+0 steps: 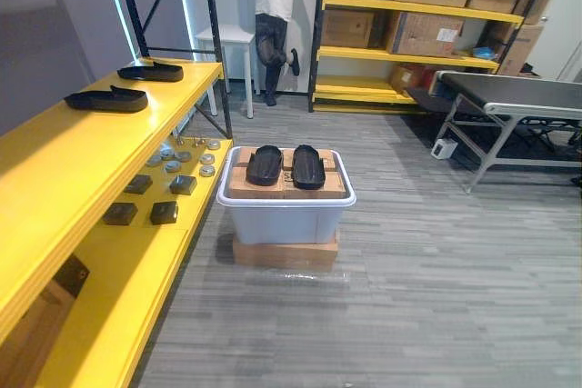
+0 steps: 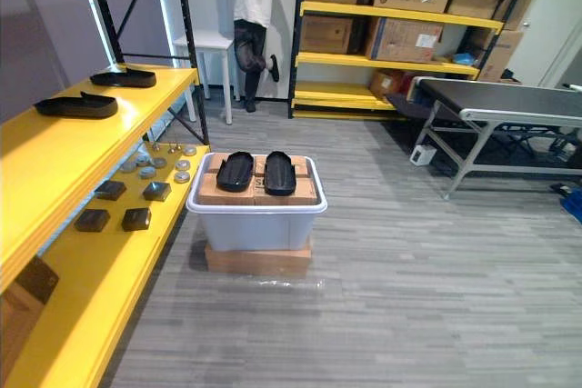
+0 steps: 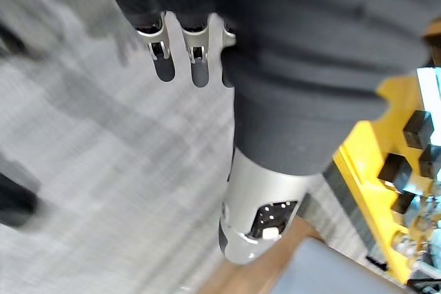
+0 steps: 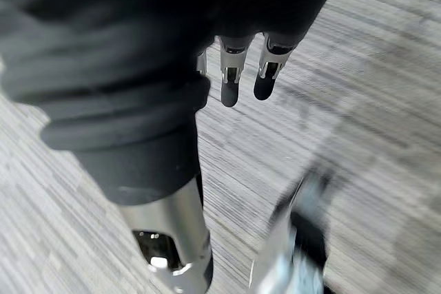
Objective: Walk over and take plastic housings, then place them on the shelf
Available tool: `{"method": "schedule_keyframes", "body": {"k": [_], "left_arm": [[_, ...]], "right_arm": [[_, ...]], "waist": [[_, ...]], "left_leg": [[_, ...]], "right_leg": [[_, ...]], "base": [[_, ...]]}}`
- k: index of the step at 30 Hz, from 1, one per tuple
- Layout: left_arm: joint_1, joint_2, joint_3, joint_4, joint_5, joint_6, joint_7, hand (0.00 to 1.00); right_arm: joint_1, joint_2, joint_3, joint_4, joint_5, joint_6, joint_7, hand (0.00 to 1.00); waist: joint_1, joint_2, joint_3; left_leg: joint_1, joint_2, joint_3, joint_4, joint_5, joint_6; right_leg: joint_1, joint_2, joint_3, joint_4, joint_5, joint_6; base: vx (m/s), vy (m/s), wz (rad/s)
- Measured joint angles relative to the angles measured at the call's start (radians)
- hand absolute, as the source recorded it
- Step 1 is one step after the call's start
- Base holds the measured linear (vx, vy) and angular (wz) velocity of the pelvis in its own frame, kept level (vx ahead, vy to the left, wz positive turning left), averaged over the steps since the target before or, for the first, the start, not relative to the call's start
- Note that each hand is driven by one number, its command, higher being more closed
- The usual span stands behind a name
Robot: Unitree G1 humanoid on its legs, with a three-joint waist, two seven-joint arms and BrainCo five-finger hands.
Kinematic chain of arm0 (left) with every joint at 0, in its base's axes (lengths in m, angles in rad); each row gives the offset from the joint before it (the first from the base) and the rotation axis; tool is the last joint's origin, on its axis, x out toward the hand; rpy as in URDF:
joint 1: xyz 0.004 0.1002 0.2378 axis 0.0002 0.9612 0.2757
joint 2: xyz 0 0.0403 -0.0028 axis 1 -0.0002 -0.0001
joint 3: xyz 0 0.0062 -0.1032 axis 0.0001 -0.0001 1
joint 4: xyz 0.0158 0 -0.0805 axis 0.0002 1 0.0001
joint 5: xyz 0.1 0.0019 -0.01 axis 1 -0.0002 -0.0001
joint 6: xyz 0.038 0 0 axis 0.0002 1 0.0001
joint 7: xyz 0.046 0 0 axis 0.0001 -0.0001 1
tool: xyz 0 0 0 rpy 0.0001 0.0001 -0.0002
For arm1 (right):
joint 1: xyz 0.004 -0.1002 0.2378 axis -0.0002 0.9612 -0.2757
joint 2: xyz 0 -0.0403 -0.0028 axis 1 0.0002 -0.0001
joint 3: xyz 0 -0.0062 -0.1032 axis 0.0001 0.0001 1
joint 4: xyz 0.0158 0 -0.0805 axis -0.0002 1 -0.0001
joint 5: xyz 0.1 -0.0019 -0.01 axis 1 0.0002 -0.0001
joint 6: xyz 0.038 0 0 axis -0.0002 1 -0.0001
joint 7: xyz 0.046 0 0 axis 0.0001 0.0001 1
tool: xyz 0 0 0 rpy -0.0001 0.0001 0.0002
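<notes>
Two black plastic housings [image 1: 264,165] [image 1: 308,166] lie side by side on cardboard inside a white bin [image 1: 285,215] on the floor ahead of me. Two more black housings [image 1: 107,99] [image 1: 151,71] rest on the top board of the yellow shelf [image 1: 55,161] at my left. My left hand [image 3: 164,49] hangs over the grey floor, fingers straight and holding nothing. My right hand [image 4: 231,77] also hangs over the floor, fingers relaxed and holding nothing.
The bin stands on a flat brown box [image 1: 286,253]. The lower shelf board carries small dark blocks [image 1: 150,199] and metal discs [image 1: 186,157]. A person [image 1: 277,6] stands at the back by a white table [image 1: 227,38]. Racks of cardboard boxes [image 1: 409,6] and a conveyor table [image 1: 514,97] stand to the right.
</notes>
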Motion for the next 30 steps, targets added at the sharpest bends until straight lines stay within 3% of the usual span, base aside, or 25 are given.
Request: {"method": "schedule_keyframes", "body": {"k": [1, 2, 3, 4, 5, 7, 8, 10, 11, 12, 13, 14, 15, 16, 18, 19, 20, 21, 23, 25, 27, 28, 29, 30], "left_arm": [[0.001, -0.024, 0.018, 0.002, 0.002, 0.003, 0.001, 0.00], [-0.001, -0.029, 0.024, 0.000, 0.002, 0.003, 0.000, 0.00], [-0.002, -0.029, 0.039, -0.015, 0.002, 0.000, 0.000, 0.00], [-0.001, -0.032, 0.059, -0.021, 0.002, -0.001, 0.000, 0.00], [0.007, -0.043, 0.112, -0.032, 0.001, -0.002, -0.002, 0.00], [0.023, -0.051, 0.135, -0.042, -0.002, -0.002, -0.004, 0.00], [0.047, -0.047, 0.133, -0.043, -0.005, -0.002, -0.004, 0.00], [0.111, -0.044, 0.129, -0.039, -0.017, 0.005, -0.004, 0.00], [0.135, -0.044, 0.112, -0.034, -0.018, 0.006, -0.004, 0.00], [0.159, -0.044, 0.096, -0.025, -0.019, 0.007, -0.003, 0.00], [0.169, -0.045, 0.087, -0.010, -0.022, 0.007, -0.003, 0.00], [0.181, -0.049, 0.076, -0.002, -0.026, 0.007, -0.003, 0.00], [0.194, -0.048, 0.050, 0.008, -0.026, 0.007, -0.002, 0.00], [0.199, -0.039, 0.032, 0.012, -0.026, 0.006, -0.002, 0.00], [0.164, -0.033, -0.018, 0.022, -0.026, 0.000, -0.005, 0.00], [0.152, -0.016, -0.050, 0.035, -0.028, 0.000, -0.004, 0.00], [0.150, -0.005, -0.074, 0.036, -0.028, 0.000, -0.005, 0.00], [0.146, 0.025, -0.124, 0.036, -0.028, 0.001, -0.003, 0.00], [0.139, 0.064, -0.179, 0.032, -0.028, 0.002, 0.001, 0.00], [0.121, 0.083, -0.192, 0.019, -0.036, -0.003, 0.006, 0.00], [0.110, 0.091, -0.213, -0.002, -0.035, -0.026, 0.022, 0.00], [0.113, 0.110, -0.218, -0.006, -0.035, -0.033, 0.025, 0.00], [0.115, 0.116, -0.219, -0.001, -0.035, -0.033, 0.028, 0.00], [0.122, 0.098, -0.222, 0.017, -0.034, -0.030, 0.038, 0.00]], "right_arm": [[-0.002, -0.010, -0.008, 0.000, 0.001, 0.002, -0.002, 0.00], [-0.010, -0.010, -0.006, -0.003, 0.005, 0.001, 0.001, 0.00], [-0.023, -0.003, -0.006, -0.004, 0.009, 0.001, 0.002, 0.00], [-0.028, 0.001, -0.005, -0.008, 0.009, 0.001, 0.002, 0.00], [-0.029, 0.011, -0.002, -0.039, 0.009, 0.003, 0.006, 0.00], [-0.033, 0.011, 0.021, -0.043, 0.009, 0.004, 0.005, 0.00], [-0.039, 0.011, 0.023, -0.039, 0.009, 0.006, 0.004, 0.00], [-0.046, 0.013, 0.036, -0.034, 0.010, 0.007, -0.002, 0.00], [-0.057, 0.009, 0.044, -0.034, 0.010, 0.007, -0.002, 0.00], [-0.072, 0.001, 0.052, -0.034, 0.009, 0.007, -0.006, 0.00], [-0.096, -0.001, 0.033, -0.033, 0.008, 0.007, -0.010, 0.00], [-0.115, -0.006, 0.029, -0.033, 0.008, 0.006, -0.016, 0.00], [-0.123, -0.012, 0.045, -0.038, 0.008, 0.001, -0.021, 0.00], [-0.121, -0.003, 0.090, -0.046, 0.007, -0.001, -0.024, 0.00], [-0.125, -0.005, 0.158, -0.076, -0.001, -0.002, -0.031, 0.00], [-0.130, -0.009, 0.212, -0.095, -0.016, -0.002, -0.035, 0.00], [-0.131, -0.009, 0.246, -0.123, -0.021, -0.002, -0.038, 0.00], [-0.122, -0.007, 0.322, -0.196, -0.046, -0.003, -0.046, 0.00], [-0.081, -0.011, 0.420, -0.340, -0.087, -0.005, -0.060, 0.00], [-0.043, -0.013, 0.482, -0.485, -0.149, -0.018, -0.075, 0.00], [-0.011, -0.014, 0.512, -0.632, -0.222, -0.043, -0.091, 0.00], [0.012, -0.010, 0.535, -0.699, -0.249, -0.049, -0.098, 0.00], [0.018, -0.012, 0.550, -0.723, -0.264, -0.053, -0.101, 0.00], [0.022, -0.031, 0.575, -0.750, -0.293, -0.056, -0.108, 0.00]], "waist": [[0.001, 0.038, -0.003], [0.001, 0.063, -0.010], [0.008, 0.065, -0.007], [0.009, 0.070, -0.004], [0.013, 0.082, 0.008], [0.023, 0.096, 0.025], [0.028, 0.092, 0.031], [0.057, 0.075, 0.030], [0.070, 0.071, 0.029], [0.083, 0.063, 0.028], [0.092, 0.060, 0.035], [0.097, 0.057, 0.038], [0.101, 0.047, 0.040], [0.096, 0.010, 0.023], [0.091, 0.011, 0.014], [0.090, 0.007, 0.017], [0.085, 0.010, 0.019], [0.063, 0.003, 0.032], [0.042, 0.005, 0.038], [0.036, 0.004, 0.033], [0.018, -0.005, 0.026], [0.024, -0.043, 0.015], [0.029, -0.063, 0.012], [0.032, -0.034, 0.003]], "left_leg": [[-0.004, 0.033, -0.007, 0.034, 0.004, -0.014], [-0.035, 0.057, -0.017, 0.108, 0.071, -0.091], [-0.065, 0.067, -0.020, 0.202, 0.169, -0.140], [-0.093, 0.074, -0.031, 0.276, 0.234, -0.173], [-0.197, 0.083, -0.094, 0.516, 0.404, -0.309], [-0.341, 0.103, -0.091, 0.841, 0.390, -0.355], [-0.422, 0.121, -0.058, 0.977, 0.369, -0.353], [-0.580, 0.153, 0.064, 1.037, 0.253, -0.278], [-0.640, 0.160, 0.108, 0.982, 0.191, -0.237], [-0.702, 0.151, 0.154, 0.827, 0.115, -0.219], [-0.713, 0.133, 0.191, 0.640, 0.092, -0.210], [-0.705, 0.106, 0.223, 0.429, 0.102, -0.196], [-0.676, 0.072, 0.264, 0.243, 0.218, -0.105], [-0.638, 0.017, 0.285, 0.197, 0.208, -0.084], [-0.608, -0.014, 0.275, 0.167, 0.178, -0.069], [-0.566, -0.027, 0.270, 0.129, 0.163, -0.067], [-0.534, -0.034, 0.264, 0.103, 0.160, -0.064], [-0.474, -0.051, 0.241, 0.056, 0.159, -0.063], [-0.392, -0.056, 0.217, 0.008, 0.159, -0.066], [-0.341, -0.052, 0.186, -0.036, 0.158, -0.070], [-0.327, -0.051, 0.131, -0.048, 0.142, -0.096], [-0.313, -0.072, 0.118, -0.050, 0.128, -0.118], [-0.305, -0.082, 0.114, -0.053, 0.118, -0.131], [-0.294, -0.048, 0.101, -0.065, 0.117, -0.142]], "right_leg": [[-0.001, 0.019, -0.025, 0.050, -0.035, -0.014], [-0.002, 0.024, -0.047, 0.116, -0.114, -0.043], [0.025, 0.033, -0.065, 0.146, -0.176, -0.061], [0.053, 0.043, -0.069, 0.139, -0.199, -0.066], [0.152, 0.081, -0.068, 0.076, -0.233, -0.079], [0.277, 0.127, -0.063, -0.011, -0.248, -0.096], [0.355, 0.147, -0.056, -0.065, -0.253, -0.103], [0.500, 0.154, -0.008, -0.188, -0.255, -0.106], [0.544, 0.147, 0.015, -0.231, -0.254, -0.103], [0.584, 0.132, 0.038, -0.273, -0.250, -0.084], [0.617, 0.113, 0.058, -0.295, -0.251, -0.067], [0.642, 0.091, 0.073, -0.315, -0.260, -0.051], [0.687, 0.062, 0.079, -0.340, -0.279, -0.019], [0.711, 0.016, 0.083, -0.342, -0.278, -0.002], [0.682, -0.006, 0.077, -0.254, -0.259, 0.025], [0.616, -0.011, 0.084, -0.079, -0.262, 0.043], [0.560, -0.018, 0.084, 0.047, -0.252, 0.092], [0.465, -0.036, 0.089, 0.285, -0.225, 0.175], [0.384, -0.064, 0.066, 0.386, -0.252, 0.154], [0.330, -0.077, 0.069, 0.285, -0.281, 0.138], [0.292, -0.074, 0.130, 0.047, -0.264, 0.122], [0.281, -0.089, 0.175, -0.104, -0.127, 0.113], [0.273, -0.097, 0.177, -0.110, -0.126, 0.119], [0.289, -0.070, 0.168, -0.108, -0.131, 0.111]], "base": [[0.98, -0.378, 0.44], [0.87, -0.322, 0.24], [0.66, -0.260, 0.22], [0.61, -0.246, 0.04], [0.46, -0.160, -0.05], [0.55, -0.114, -0.14], [0.63, -0.081, -0.33], [0.51, -0.043, -0.49], [0.53, 0.026, -0.56], [0.53, 0.066, -0.54], [0.53, 0.147, -0.58], [0.55, 0.195, -0.55], [0.68, 0.234, -0.37], [0.59, 0.185, -0.07], [0.60, 0.199, 0.23], [0.66, 0.246, 0.16], [0.51, 0.180, 0.29], [0.38, 0.113, 0.42], [0.51, 0.045, 0.58], [0.48, -0.033, 0.61], [0.36, -0.130, 0.78], [0.31, -0.168, 0.40], [0.36, -0.247, 0.25], [0.32, -0.262, 0.12]]}}
